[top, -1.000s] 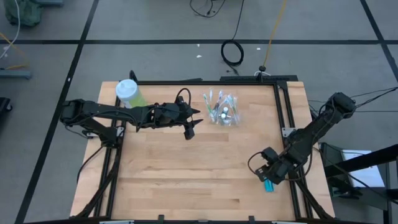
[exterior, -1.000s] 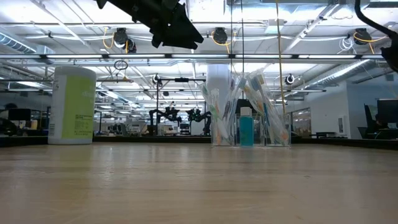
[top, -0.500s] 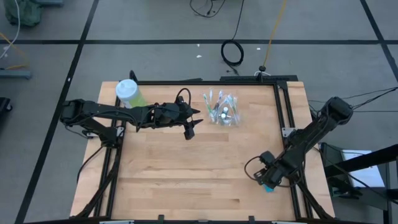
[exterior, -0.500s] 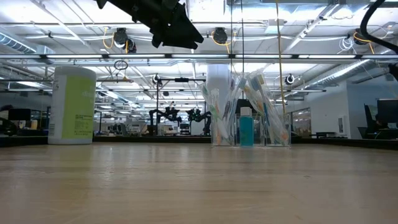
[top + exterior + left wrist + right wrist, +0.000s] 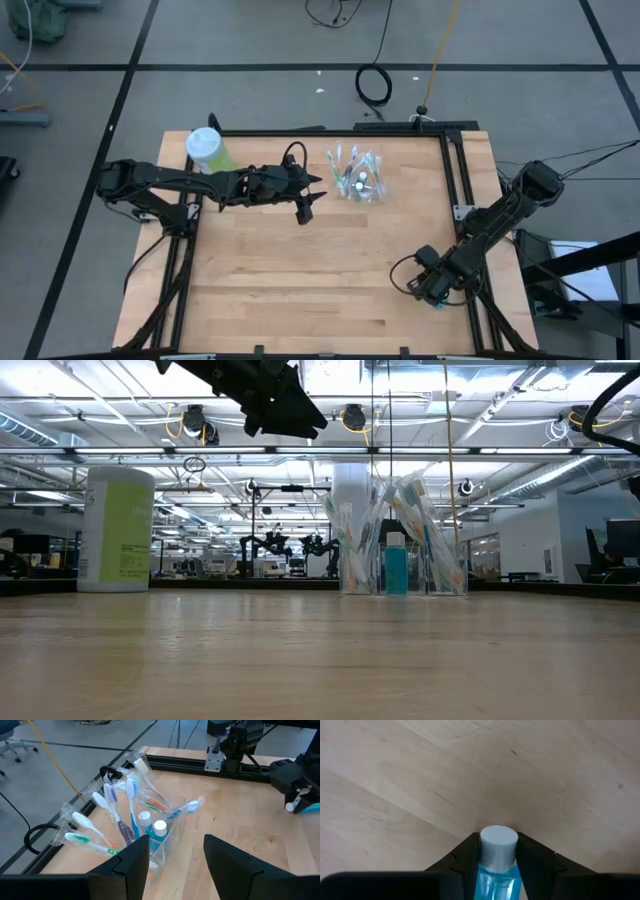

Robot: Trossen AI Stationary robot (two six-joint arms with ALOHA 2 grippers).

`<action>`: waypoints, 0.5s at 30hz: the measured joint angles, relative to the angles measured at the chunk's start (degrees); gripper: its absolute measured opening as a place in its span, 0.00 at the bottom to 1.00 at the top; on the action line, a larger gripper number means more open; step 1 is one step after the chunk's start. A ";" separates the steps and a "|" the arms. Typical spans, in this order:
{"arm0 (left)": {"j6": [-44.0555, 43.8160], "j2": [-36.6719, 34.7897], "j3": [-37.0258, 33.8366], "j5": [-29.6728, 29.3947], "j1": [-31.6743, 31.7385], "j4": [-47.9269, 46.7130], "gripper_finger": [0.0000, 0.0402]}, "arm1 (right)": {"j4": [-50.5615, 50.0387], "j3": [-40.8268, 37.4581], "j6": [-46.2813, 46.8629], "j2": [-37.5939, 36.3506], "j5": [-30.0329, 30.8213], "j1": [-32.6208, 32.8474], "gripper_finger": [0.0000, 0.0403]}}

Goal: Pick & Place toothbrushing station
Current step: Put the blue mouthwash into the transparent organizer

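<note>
A small clear cup (image 5: 357,180) stands at the far middle of the table, holding several toothbrushes (image 5: 112,805) and two white-capped teal tubes (image 5: 159,827); it also shows in the low view (image 5: 400,540). My left gripper (image 5: 305,207) hovers open just left of the cup, its fingers (image 5: 131,865) apart with nothing between them. My right gripper (image 5: 431,291) is at the near right of the table, pointing down and shut on another teal tube (image 5: 498,862) with a white cap (image 5: 498,841). My right gripper pinches the teal tube at its white cap (image 5: 497,870) between its two fingers (image 5: 465,856). The fingers come from above, pointing down, and lie on either side of the cap. The cap end points sideways; whether it touches the table I cannot tell.
A tall green bottle with a white cap (image 5: 207,150) stands at the far left corner, also seen in the low view (image 5: 118,530). Black rails (image 5: 460,180) frame the table. Bare wood (image 5: 310,280) fills the middle and near part.
My right gripper has sunk toward the table and shifted a little toward the table's left and near edge, tipping more steeply downward, with the teal tube still between its fingers.
</note>
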 joint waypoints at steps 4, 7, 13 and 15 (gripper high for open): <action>0.00 0.00 0.00 0.00 -0.01 0.02 0.48 | 1.21 -0.02 -0.50 -0.23 2.07 -0.02 0.22; -0.02 0.00 0.00 0.00 -0.01 0.02 0.48 | 3.48 -0.06 -1.80 -1.02 4.34 -0.37 0.22; -0.07 0.00 0.00 -0.03 -0.01 2.08 0.48 | 11.08 -0.07 -11.07 -4.78 19.22 -3.74 0.25; -0.08 0.00 0.00 -0.05 -0.02 2.98 0.48 | 14.02 -0.07 -19.22 -6.34 27.48 -6.11 0.25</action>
